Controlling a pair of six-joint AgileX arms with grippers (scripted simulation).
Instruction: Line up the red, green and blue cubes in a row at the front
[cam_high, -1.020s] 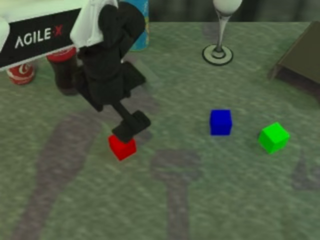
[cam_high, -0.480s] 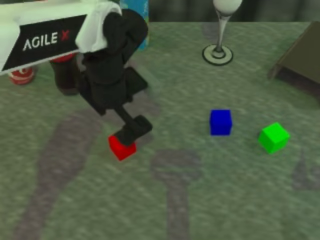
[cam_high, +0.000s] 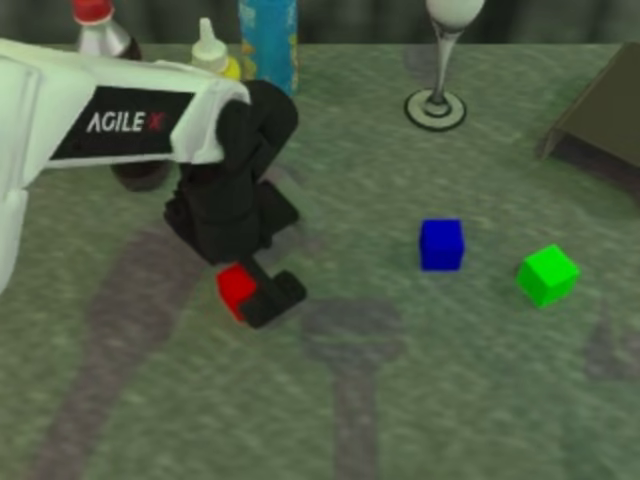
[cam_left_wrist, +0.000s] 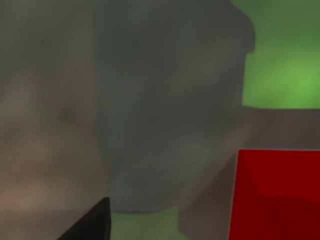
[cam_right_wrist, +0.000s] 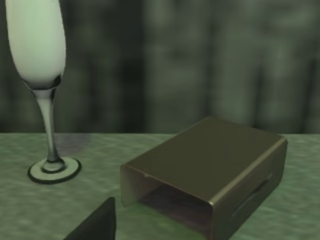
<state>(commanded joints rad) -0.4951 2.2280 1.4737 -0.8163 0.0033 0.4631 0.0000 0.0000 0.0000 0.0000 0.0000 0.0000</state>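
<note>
The red cube (cam_high: 234, 288) sits left of centre on the table, and my left gripper (cam_high: 252, 289) stands open over it. One black finger (cam_high: 276, 297) lies against the cube's right side; the other is hidden under the wrist. The left wrist view shows the red cube (cam_left_wrist: 277, 197) up close, with a gap between it and a dark fingertip (cam_left_wrist: 96, 225). Right of centre rests the blue cube (cam_high: 441, 245), and the green cube (cam_high: 547, 275) lies farther right. My right arm is parked out of the top view; only one fingertip (cam_right_wrist: 99, 224) shows in its wrist view.
A wine glass (cam_high: 437, 100) stands at the back centre. A brown open box (cam_high: 600, 110) lies at the back right. A blue can (cam_high: 268, 45), a white-capped yellow bottle (cam_high: 212, 52) and a red-capped bottle (cam_high: 98, 25) stand at the back left.
My left arm has swung forward and down, bringing its fingers lower around the red cube. None of the cubes has moved.
</note>
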